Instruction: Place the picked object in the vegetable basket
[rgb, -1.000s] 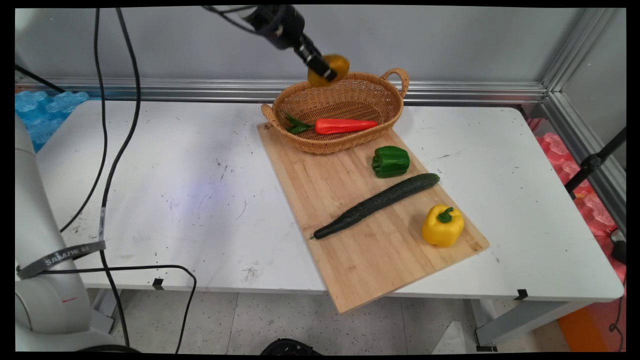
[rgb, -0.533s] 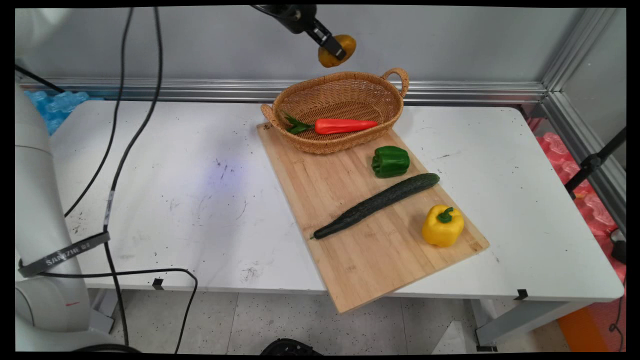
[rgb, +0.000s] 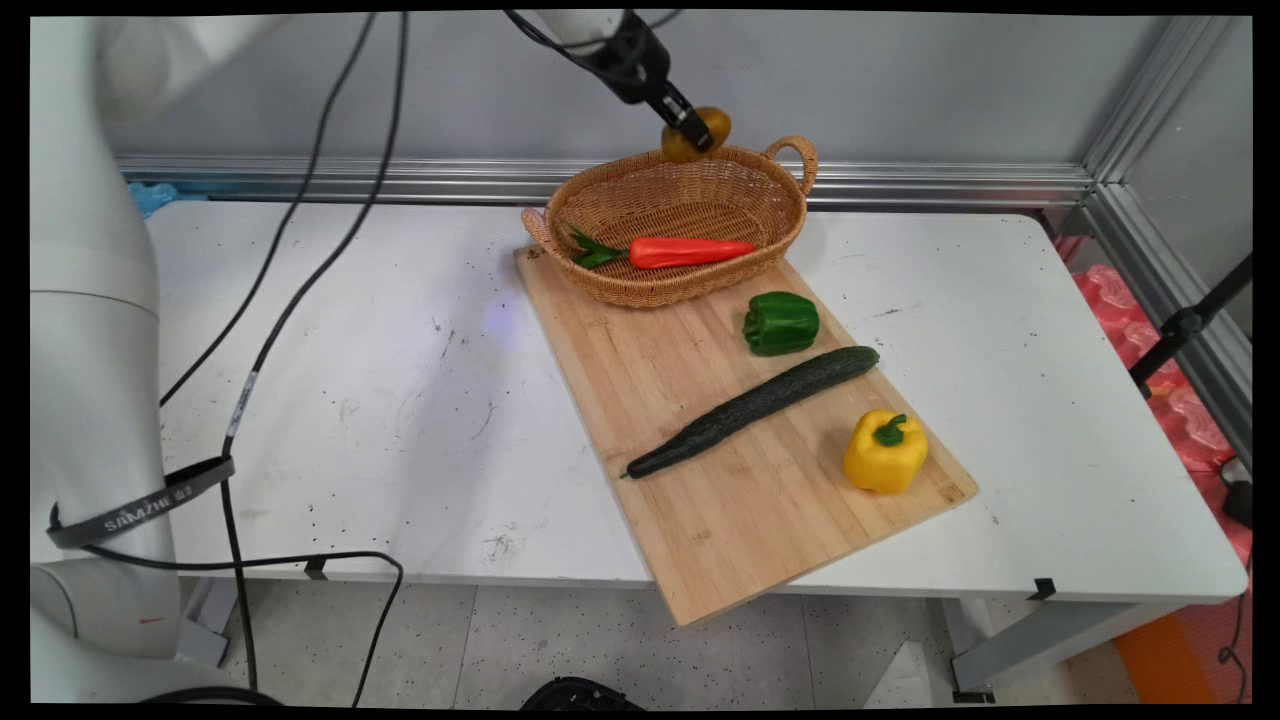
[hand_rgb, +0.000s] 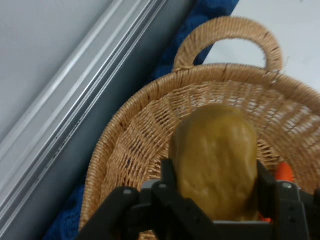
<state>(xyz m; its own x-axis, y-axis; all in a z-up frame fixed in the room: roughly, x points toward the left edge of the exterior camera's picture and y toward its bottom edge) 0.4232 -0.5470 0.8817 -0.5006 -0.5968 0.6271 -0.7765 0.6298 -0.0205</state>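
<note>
My gripper (rgb: 693, 133) is shut on a brown potato (rgb: 698, 135) and holds it just above the far rim of a wicker basket (rgb: 700, 285). In the hand view the potato (hand_rgb: 215, 162) fills the space between the fingers (hand_rgb: 170, 175), with the basket's weave (hand_rgb: 140, 150) and one handle (hand_rgb: 225, 35) behind it. A red carrot (rgb: 690, 251) with green leaves lies inside the basket; its tip (hand_rgb: 284, 171) shows in the hand view.
The basket stands on the far end of a wooden cutting board (rgb: 720, 500). On the board lie a green bell pepper (rgb: 781, 322), a long cucumber (rgb: 755, 408) and a yellow bell pepper (rgb: 885, 451). Black cables (rgb: 290, 310) hang at the left.
The gripper carried the potato up and to the right, then came down again; it now hangs lower, at the basket's far rim, further right than a second ago.
</note>
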